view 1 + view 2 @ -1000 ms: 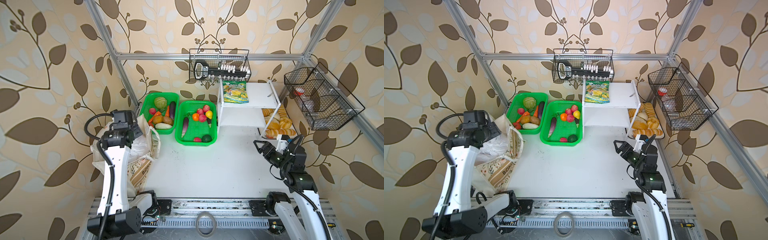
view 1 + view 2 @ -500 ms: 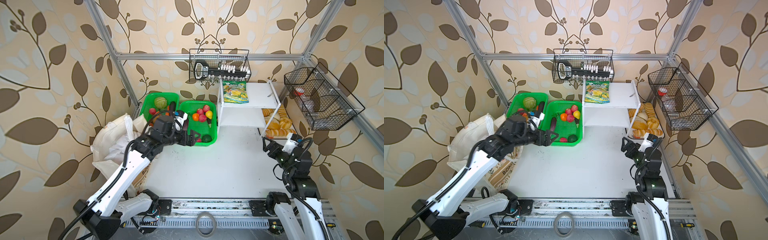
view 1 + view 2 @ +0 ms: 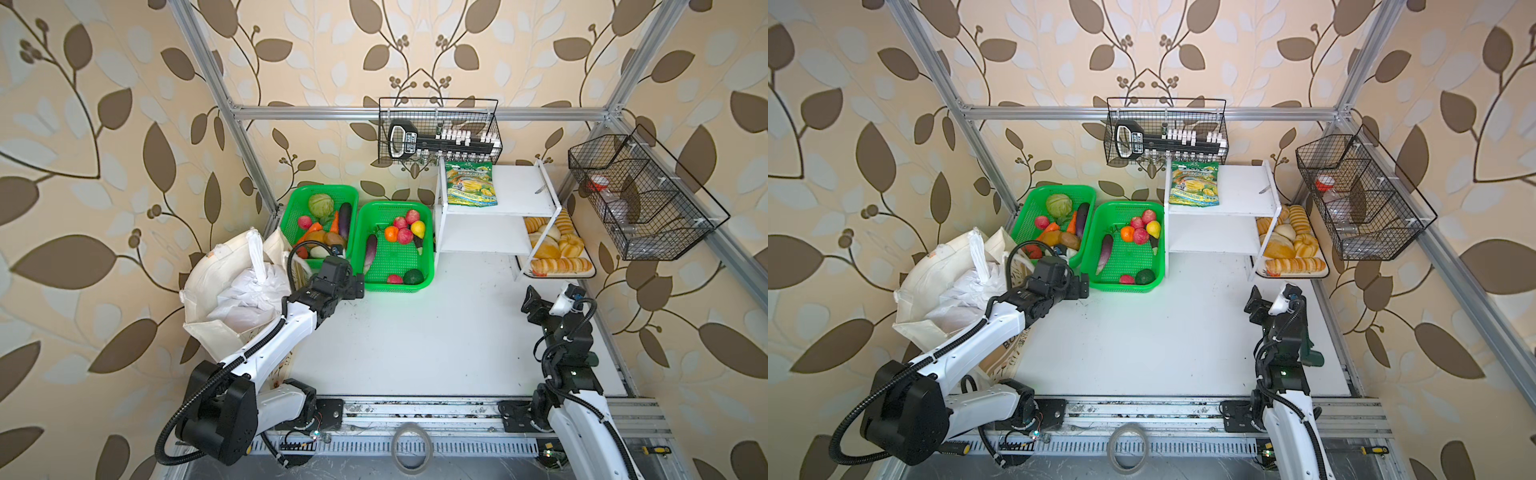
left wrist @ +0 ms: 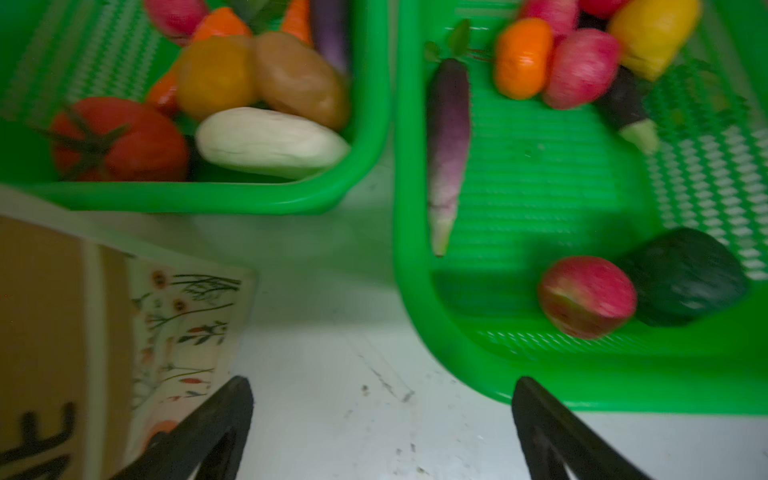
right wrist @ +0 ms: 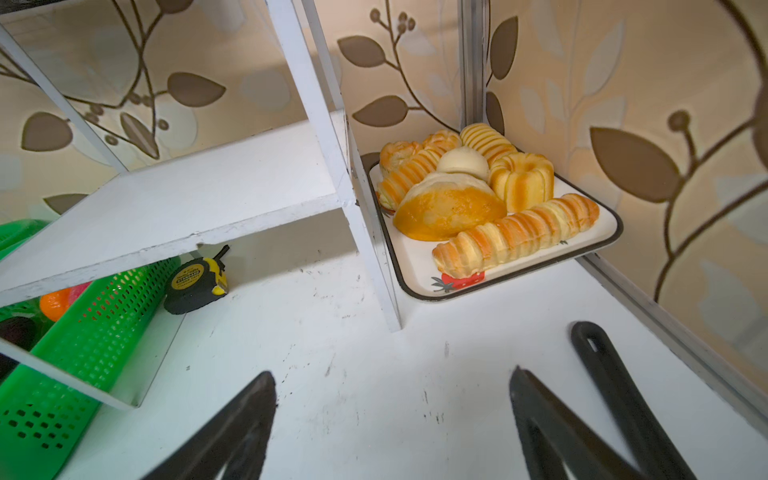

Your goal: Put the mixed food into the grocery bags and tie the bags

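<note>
The cream cloth tote (image 3: 208, 286) (image 3: 921, 282) stands at the table's left edge with the white plastic carrier bag (image 3: 249, 291) (image 3: 959, 291) bunched inside it, one handle loop sticking up. What the bags hold is hidden. My left gripper (image 3: 353, 286) (image 3: 1081, 286) (image 4: 380, 382) is open and empty, low over the table between the tote's flower-printed side (image 4: 183, 332) and the right green basket. A red apple (image 4: 588, 297) and a yellow pear-shaped fruit (image 4: 652, 37) lie in that basket. My right gripper (image 3: 530, 301) (image 3: 1252, 301) (image 5: 392, 372) is open and empty at the right, facing the shelf.
Two green mesh baskets (image 3: 286, 216) (image 3: 428, 266) of toy produce sit at the back. A white shelf (image 3: 519, 195) carries a green-yellow snack pouch (image 3: 471, 185). A bread tray (image 3: 582, 272) lies beside it. A tape measure (image 5: 195, 284) sits under the shelf. Wire baskets (image 3: 644, 195) hang on the frame.
My left arm swung from over the tote across to the front of the green baskets, then drew back a little, its jaws opening wider. My right gripper pulled back to the right.
</note>
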Controlling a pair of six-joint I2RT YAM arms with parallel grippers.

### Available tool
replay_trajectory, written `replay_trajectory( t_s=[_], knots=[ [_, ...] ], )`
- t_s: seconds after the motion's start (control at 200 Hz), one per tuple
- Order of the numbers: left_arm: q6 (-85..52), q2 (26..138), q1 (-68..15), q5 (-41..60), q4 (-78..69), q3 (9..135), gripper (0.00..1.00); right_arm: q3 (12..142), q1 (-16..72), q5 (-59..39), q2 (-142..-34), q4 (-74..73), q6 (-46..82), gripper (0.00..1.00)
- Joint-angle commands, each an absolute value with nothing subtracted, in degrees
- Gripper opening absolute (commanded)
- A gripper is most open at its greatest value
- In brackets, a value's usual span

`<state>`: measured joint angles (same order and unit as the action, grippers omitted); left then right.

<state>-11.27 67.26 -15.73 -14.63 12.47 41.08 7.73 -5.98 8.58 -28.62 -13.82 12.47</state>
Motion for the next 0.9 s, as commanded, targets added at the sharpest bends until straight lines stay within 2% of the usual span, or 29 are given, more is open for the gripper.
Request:
replay_trajectory(
  t_s=[0.0,0.3,0.74,0.895],
  knots=[
    [-9.7,64.7,-13.7,-23.1,6.0,37.9,0.99,7.0,-5.4,9.9,-32.0,-25.7,6.0,0.88],
    [-5.0,70.8,-11.5,-26.3,-4.8,36.7,0.99,5.8,-4.6,2.9,-42.9,-38.3,-1.4,0.88],
    [-2.0,77.9,-10.6,-24.4,-15.7,34.1,0.99,5.1,-4.8,2.1,-61.4,-53.2,4.4,0.89],
    [0.4,79.8,-9.9,-24.0,-19.9,32.6,0.99,4.4,-4.5,-1.3,-67.8,-60.8,4.1,0.88]
  ],
)
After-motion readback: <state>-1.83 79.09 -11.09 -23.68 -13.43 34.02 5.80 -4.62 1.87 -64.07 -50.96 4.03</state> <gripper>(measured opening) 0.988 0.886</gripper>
